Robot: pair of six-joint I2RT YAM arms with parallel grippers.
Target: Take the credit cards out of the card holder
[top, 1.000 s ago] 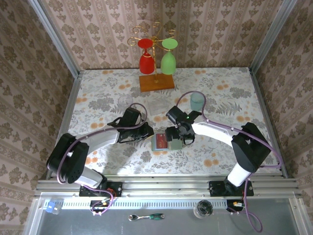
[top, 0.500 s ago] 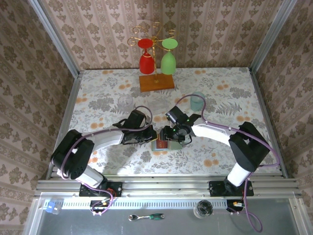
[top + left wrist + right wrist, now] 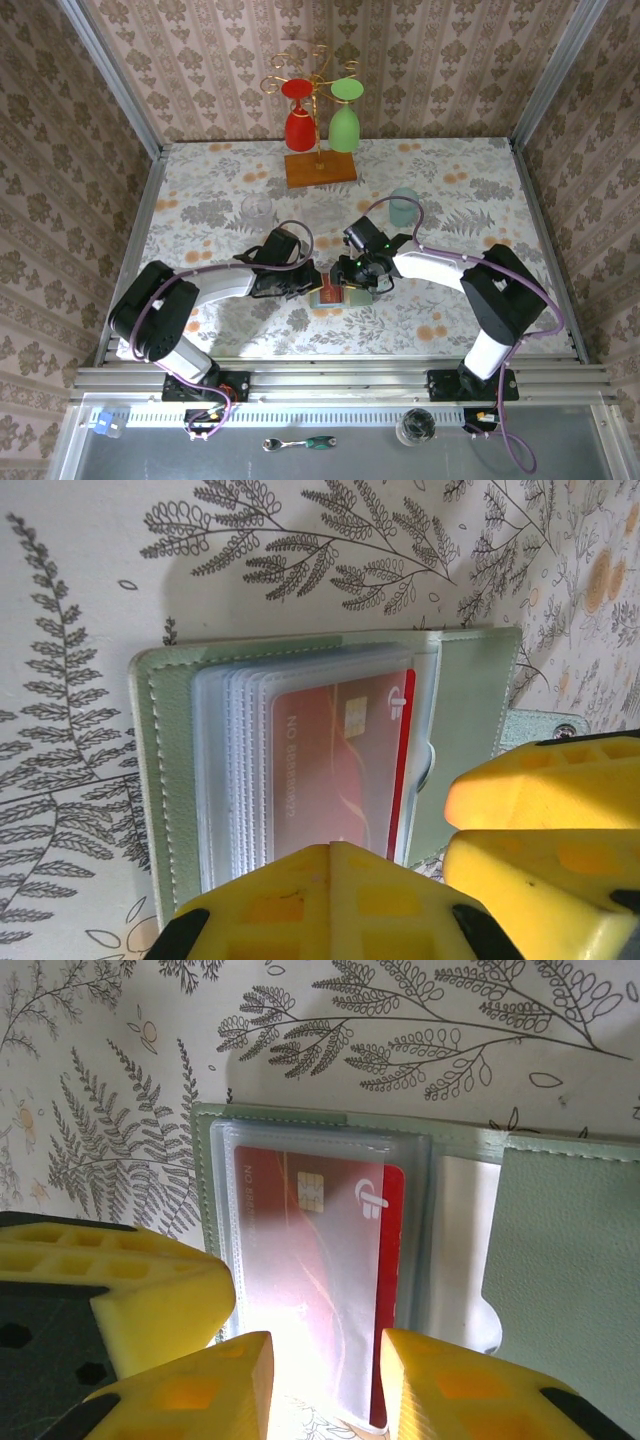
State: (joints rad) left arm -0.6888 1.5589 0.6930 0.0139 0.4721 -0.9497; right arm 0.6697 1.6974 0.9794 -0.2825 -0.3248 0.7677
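Note:
The card holder (image 3: 360,298) lies open on the flowered table, a pale green wallet (image 3: 470,700) with clear plastic sleeves. A red credit card (image 3: 340,760) sits inside the top sleeve, its chip and logo showing (image 3: 310,1250). My left gripper (image 3: 310,284) is shut, its yellow tips (image 3: 333,865) together over the near edge of the sleeves. My right gripper (image 3: 350,278) hovers low over the same card from the other side. Its jaws (image 3: 327,1380) stand a little apart above the card's lower end, with nothing pinched between them. The green flap (image 3: 570,1230) lies to the right.
A wooden base (image 3: 320,168) with a wire rack holding a red and a green glass stands at the back. A pale teal cup (image 3: 404,207) is behind the right arm, and a clear glass (image 3: 256,208) behind the left arm.
The right gripper has come down and left onto the open wallet and narrowed its jaws. The left gripper has slid right to the wallet's edge and stayed shut.

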